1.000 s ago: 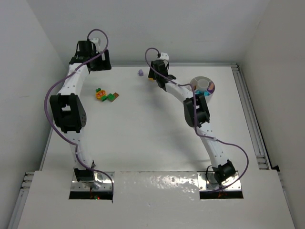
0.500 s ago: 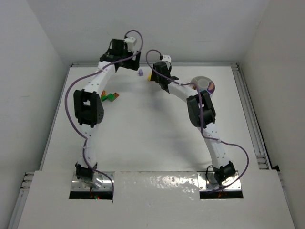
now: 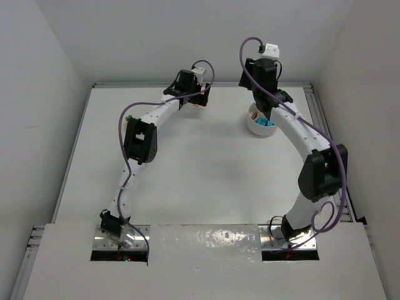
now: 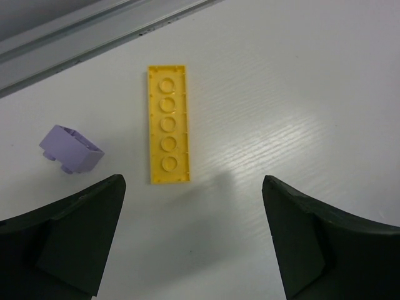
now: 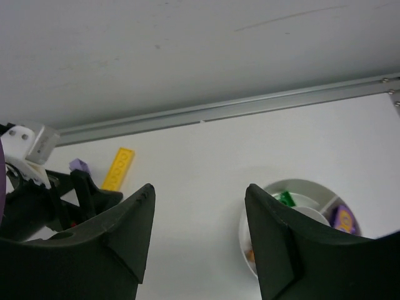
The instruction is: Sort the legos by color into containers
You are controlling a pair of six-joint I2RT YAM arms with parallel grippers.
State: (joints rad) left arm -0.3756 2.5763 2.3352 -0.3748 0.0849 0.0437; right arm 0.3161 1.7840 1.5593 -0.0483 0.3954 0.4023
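Note:
A long yellow lego plate (image 4: 167,133) and a small purple brick (image 4: 70,149) lie on the table near the far rail. My left gripper (image 4: 192,186) hovers open and empty just short of the yellow plate. In the top view it is at the far centre (image 3: 192,97). My right gripper (image 5: 199,190) is open and empty, raised above the white dish (image 5: 294,183); in the top view it is at the far right (image 3: 257,87). The dish (image 3: 255,128) holds a green brick (image 5: 286,199), a purple one (image 5: 344,219) and a teal one (image 3: 265,123). The yellow plate (image 5: 119,167) also shows in the right wrist view.
A green lego (image 3: 128,117) peeks out beside the left arm's upper link, which hides the others there. A metal rail (image 4: 94,37) runs along the table's far edge below the back wall. The right arm arches over the dish.
My left arm swept right along the far edge to the yellow plate and purple brick. My right arm left the yellow plate and swung right and up above the dish.

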